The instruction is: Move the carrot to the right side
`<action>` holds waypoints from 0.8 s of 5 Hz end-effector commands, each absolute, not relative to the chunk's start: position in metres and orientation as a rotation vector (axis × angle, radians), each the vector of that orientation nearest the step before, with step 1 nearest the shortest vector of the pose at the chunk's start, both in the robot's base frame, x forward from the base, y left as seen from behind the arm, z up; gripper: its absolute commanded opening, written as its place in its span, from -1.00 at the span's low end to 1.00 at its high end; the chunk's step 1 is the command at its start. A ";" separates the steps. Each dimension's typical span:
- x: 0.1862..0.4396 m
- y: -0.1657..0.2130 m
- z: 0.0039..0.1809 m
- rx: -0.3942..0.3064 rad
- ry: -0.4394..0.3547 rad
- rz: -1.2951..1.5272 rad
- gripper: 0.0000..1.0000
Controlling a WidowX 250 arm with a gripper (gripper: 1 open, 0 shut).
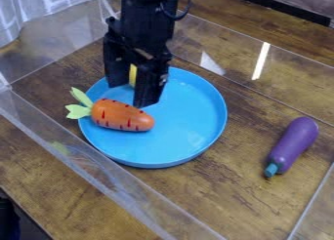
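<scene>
A small plump orange toy carrot [121, 115], grooved in dark lines and topped with yellow-green leaves, is seen lying on its side on the left part of a round blue plastic plate [196, 127], which rests on a dark wooden table [248, 200]. The carrot's long axis runs roughly left to right across the picture, slightly tilted, with the leafy top pointing toward the plate's left rim and the blunt orange tip toward the plate's centre.

The black two-fingered gripper [137, 81] is held pointing straight down, just above and slightly behind the carrot's tip end as the camera views it. Its fingers are spread wide and nothing is gripped between them; no contact with the carrot can be made out. A yellow lemon-shaped toy [132, 73] is only partly visible behind the fingers.

The carrot thus lies below the hand and a little toward the camera and to the left. For a grasp, the fingers would probably need to be brought down astride the carrot's body, across its long axis rather than along it. A purple toy eggplant [292, 144] lies on the table to the right, well apart from the plate, in the area where the carrot is to be moved.
</scene>
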State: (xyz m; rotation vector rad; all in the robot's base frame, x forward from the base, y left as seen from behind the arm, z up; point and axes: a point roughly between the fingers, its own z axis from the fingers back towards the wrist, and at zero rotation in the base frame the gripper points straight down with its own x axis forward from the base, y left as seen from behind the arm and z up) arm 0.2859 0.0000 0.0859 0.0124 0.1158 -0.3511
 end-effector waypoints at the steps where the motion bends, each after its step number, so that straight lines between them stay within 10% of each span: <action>1: 0.288 0.013 0.084 0.031 0.090 -0.402 1.00; 4: 0.285 0.035 0.060 0.056 0.077 -0.454 1.00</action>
